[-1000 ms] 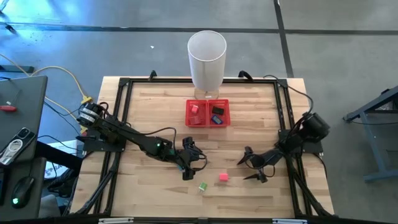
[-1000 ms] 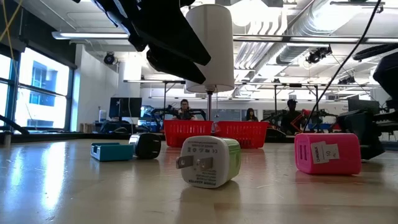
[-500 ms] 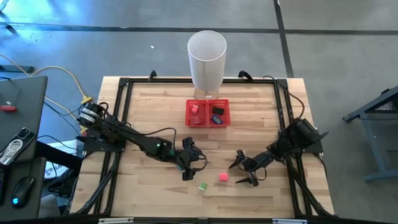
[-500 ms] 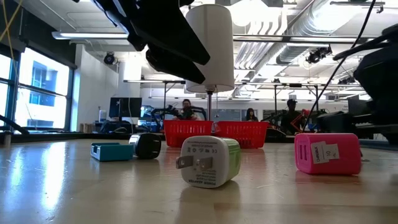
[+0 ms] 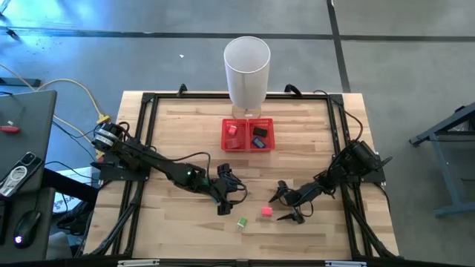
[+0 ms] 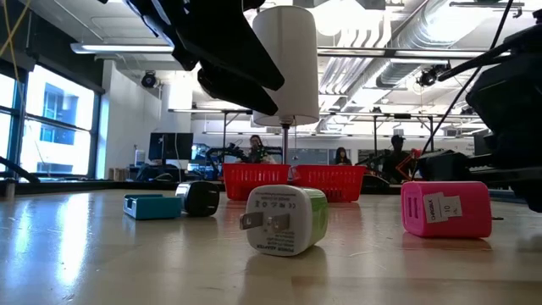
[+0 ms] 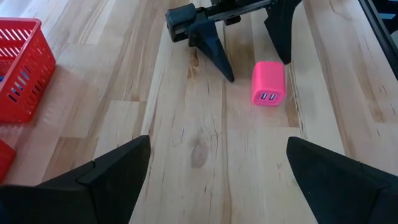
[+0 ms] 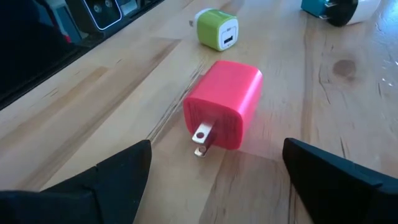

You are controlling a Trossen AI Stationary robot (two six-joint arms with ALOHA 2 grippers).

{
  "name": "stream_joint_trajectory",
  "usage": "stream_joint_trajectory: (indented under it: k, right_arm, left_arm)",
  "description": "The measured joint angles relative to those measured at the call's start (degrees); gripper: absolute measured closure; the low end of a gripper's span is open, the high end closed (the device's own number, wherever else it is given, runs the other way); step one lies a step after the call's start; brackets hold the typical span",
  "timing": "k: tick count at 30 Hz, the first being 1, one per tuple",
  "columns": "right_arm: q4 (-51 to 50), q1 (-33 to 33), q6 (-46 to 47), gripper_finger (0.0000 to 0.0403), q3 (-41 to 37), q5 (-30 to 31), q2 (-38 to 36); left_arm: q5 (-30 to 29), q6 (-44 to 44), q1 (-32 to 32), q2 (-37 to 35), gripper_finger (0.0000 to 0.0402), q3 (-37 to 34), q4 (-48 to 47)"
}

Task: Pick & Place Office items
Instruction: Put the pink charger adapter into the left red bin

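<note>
The wooden table stands on a grey concrete floor crossed by dark seams. At nine o'clock from it sits a dark desk with a phone handset and a mouse. Level across the table, tall windows glow at nine o'clock, and white ducts and pipes run overhead at twelve o'clock. People sit at distant desks.

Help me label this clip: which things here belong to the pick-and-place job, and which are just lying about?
Job:
pink charger, between the open right gripper fingers
green-white charger
teal-white charger
dark charger
red piece and dark piece in the red tray
left gripper, open, waiting

Lying about:
white bin
phone
computer mouse
</note>
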Motion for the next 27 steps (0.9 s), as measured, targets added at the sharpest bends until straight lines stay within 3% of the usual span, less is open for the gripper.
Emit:
stream_joint_trajectory:
  k: [27]
  right_arm:
    - [1.76, 0.01, 1.02, 0.005, 0.7, 0.18, 0.09]
  left_arm:
    - [-0.3, 0.8, 0.02, 0.0, 0.0034, 0.0, 0.11]
